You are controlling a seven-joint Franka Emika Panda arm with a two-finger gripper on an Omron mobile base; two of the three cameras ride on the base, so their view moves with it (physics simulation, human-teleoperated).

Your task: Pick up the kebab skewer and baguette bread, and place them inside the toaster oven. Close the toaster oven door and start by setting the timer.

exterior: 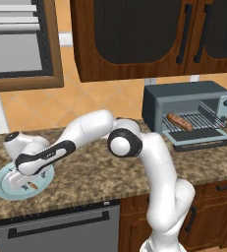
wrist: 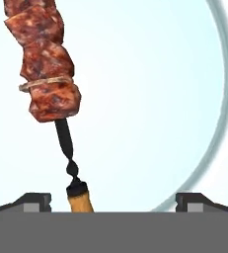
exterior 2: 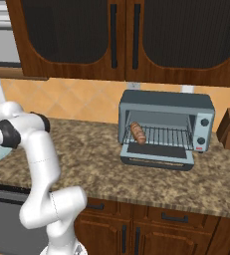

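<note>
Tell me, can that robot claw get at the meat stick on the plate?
Probably yes. The gripper hangs open right over the kebab skewer on the plate, and nothing lies between them.

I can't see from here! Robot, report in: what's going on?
Jaws open over the plate. Kebab skewer lying between them, not gripped. Baguette bread already in the open toaster oven. Nothing blocking.

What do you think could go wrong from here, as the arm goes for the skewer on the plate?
1. The open pincer sits low over the plate, with the kebab skewer off-centre toward one finger; closing might nudge it away instead of gripping it.
2. Only the thin twisted stick and handle lie near the fingertips, so a grip there may let the meat end swing or slip.
3. The baguette bread already lies on the toaster oven rack; the skewer might bump it going in.
</note>
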